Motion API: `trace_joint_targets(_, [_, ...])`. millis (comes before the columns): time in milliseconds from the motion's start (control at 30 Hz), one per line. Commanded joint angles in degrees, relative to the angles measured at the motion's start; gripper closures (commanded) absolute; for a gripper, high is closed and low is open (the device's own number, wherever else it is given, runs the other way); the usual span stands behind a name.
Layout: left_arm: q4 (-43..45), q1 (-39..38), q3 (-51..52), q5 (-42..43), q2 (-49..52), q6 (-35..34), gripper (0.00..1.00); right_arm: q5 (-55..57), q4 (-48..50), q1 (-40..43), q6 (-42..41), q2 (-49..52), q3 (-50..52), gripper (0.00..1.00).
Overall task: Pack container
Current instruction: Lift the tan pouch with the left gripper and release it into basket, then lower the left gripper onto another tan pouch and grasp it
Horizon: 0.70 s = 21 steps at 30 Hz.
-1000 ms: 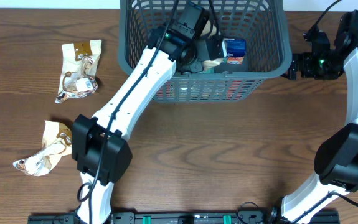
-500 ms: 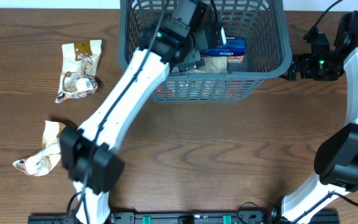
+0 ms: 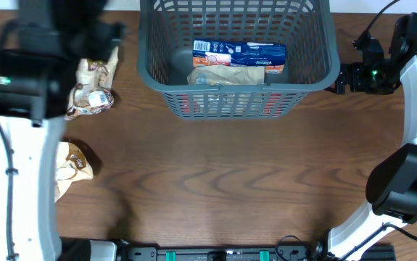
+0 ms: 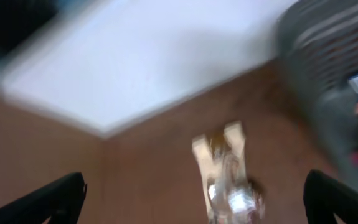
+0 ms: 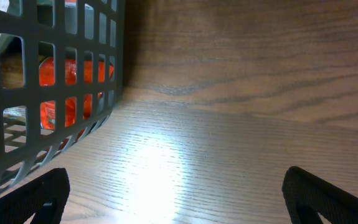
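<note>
Placement of the container (image 3: 233, 85) is at the far middle of the table (image 3: 230, 181), with its open top turned up so that goods can be lowered in from above. A blue packet (image 3: 241, 52) and a tan packet (image 3: 226, 75) are laid flat on its floor, side by side and touching. A red item (image 5: 60, 81) is glimpsed low down through the lattice, and what it is cannot be told.

The right gripper (image 5: 179, 199) is held just beside the container's right wall, fingers spread wide with nothing between them. It is judged to be parked there, clear of the opening.

The left gripper (image 4: 194, 199) is seen well to the left of the container, fingers likewise spread and empty. An upper snack packet (image 3: 92, 83) is framed between them, which is judged to mark it as the next pick. A lower snack packet (image 3: 74, 165) lies nearer the robot, partly covered by the blurred left arm (image 3: 19, 181).

The surface is dark brown wood grain, bare apart from these things, and glare is thrown on it near the right gripper. Beyond the table's far edge a white surface (image 4: 154, 56) is shown, too blurred to be identified.
</note>
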<state>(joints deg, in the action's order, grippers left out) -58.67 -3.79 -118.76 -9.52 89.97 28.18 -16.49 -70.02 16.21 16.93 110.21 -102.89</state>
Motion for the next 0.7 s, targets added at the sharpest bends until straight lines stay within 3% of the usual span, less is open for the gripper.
trace_joint_targets(0, [-2.60,6.91,0.46,8.96,5.29,-10.38,0.01,-0.04,-0.09,-0.92,-0.57,-0.50,0.00,0.01])
trace_joint_targets(200, [-4.68,13.81,0.46,11.93,17.99,-14.01,0.01,-0.04,-0.26,-0.92,-0.57,-0.50,0.00,0.01])
trace_joint_targets(667, [-3.85,14.86,0.46,14.10,43.12,-14.56,0.01,-0.02,-0.79,-1.01,-0.59,-0.50,0.00,0.01])
